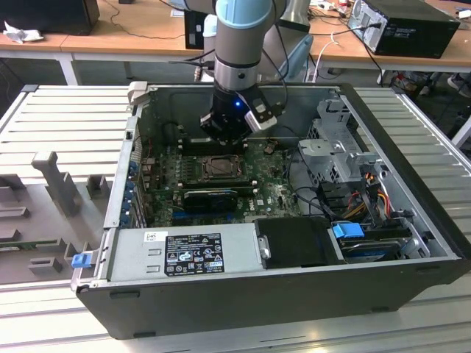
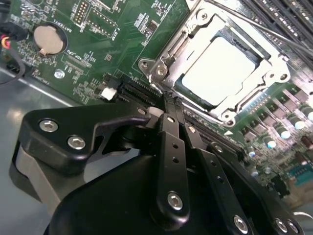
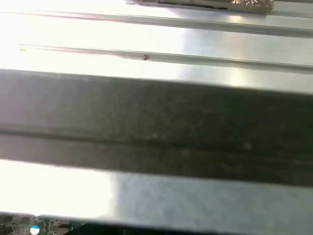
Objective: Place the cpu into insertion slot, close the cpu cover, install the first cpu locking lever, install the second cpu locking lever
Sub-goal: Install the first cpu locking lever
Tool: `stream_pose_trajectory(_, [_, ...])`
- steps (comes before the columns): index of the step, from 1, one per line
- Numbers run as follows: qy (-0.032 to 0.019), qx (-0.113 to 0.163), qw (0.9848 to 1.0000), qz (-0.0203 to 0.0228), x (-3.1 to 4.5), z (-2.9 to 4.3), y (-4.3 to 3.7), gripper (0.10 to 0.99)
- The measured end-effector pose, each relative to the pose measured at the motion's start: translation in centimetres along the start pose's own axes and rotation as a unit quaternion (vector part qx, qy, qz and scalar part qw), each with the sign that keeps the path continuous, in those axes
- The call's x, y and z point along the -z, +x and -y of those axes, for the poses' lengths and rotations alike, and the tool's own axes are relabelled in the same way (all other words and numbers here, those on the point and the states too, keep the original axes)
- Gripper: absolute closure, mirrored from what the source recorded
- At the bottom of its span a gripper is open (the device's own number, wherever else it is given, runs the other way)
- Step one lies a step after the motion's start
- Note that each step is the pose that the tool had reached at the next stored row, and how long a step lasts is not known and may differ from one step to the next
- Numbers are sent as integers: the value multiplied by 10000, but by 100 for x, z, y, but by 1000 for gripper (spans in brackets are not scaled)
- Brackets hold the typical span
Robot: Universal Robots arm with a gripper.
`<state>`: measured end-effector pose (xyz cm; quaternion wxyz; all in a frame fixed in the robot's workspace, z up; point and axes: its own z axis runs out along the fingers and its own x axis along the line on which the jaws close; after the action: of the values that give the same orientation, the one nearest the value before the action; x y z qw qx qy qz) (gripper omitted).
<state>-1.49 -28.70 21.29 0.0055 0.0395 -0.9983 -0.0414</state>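
- Chip [image 2: 218,68] seated flat in the socket [image 2: 193,93] on the green board [image 2: 117,44], pale top showing through the window of the cover [image 2: 274,63].
- Cover lying down over the chip, its frame around the chip's edges.
- Gripper [image 2: 172,100] just beside the socket's corner, fingers [image 2: 171,142] pressed together, grasping nothing.
- In the exterior view, gripper [image 1: 224,140] low inside the open computer case [image 1: 294,287], above the socket [image 1: 218,168].

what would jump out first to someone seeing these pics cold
The robot arm reaching down into an open computer case, its gripper just above the green motherboard. In the second wrist view, the pale cpu lies in its socket with the cpu cover down around it, fingers closed together beside the frame.
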Motion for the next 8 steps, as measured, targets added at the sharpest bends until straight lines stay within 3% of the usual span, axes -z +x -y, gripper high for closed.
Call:
stream_pose_trajectory(3, [1, 0, 10000, 0, 63, -5, 1, 980])
stream_pose_trajectory(8, [0, 0, 10000, 0, 67, 8, 2, 980])
